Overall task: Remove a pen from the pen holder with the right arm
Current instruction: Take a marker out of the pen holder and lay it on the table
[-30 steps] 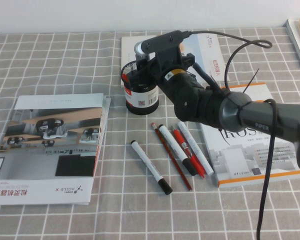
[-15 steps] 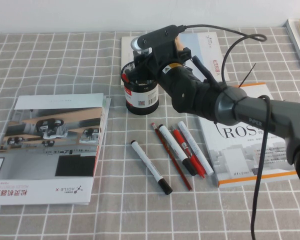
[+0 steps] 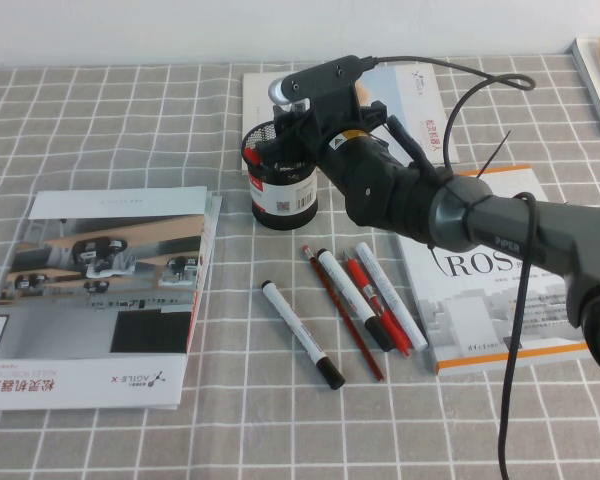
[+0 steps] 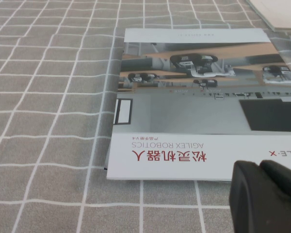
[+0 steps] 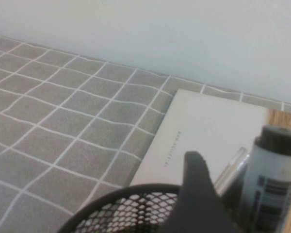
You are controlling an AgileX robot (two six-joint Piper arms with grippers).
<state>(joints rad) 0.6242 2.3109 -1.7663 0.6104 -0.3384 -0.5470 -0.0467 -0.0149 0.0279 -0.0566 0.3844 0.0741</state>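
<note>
The black mesh pen holder [image 3: 280, 185] with a red and white label stands at the middle back of the table. My right gripper [image 3: 282, 138] hangs over its mouth, open and pointing down into it. In the right wrist view a white marker with a black cap [image 5: 274, 179] and a clear pen [image 5: 230, 170] stand up out of the mesh rim [image 5: 121, 204] between the jaws of my right gripper [image 5: 247, 172], with a gap beside one dark finger [image 5: 196, 194]. My left gripper [image 4: 264, 194] shows only in the left wrist view, shut and low over the brochure's near edge.
Several pens [image 3: 365, 300] and a white marker [image 3: 302, 333] lie on the cloth in front of the holder. A ROS book [image 3: 490, 290] is under the right arm, a brochure [image 3: 105, 290] lies at the left, and a white book [image 3: 410, 100] is behind the holder.
The right wrist has shifted slightly back and up over the holder. Its jaws stay at the same width. Nothing on the table has moved.
</note>
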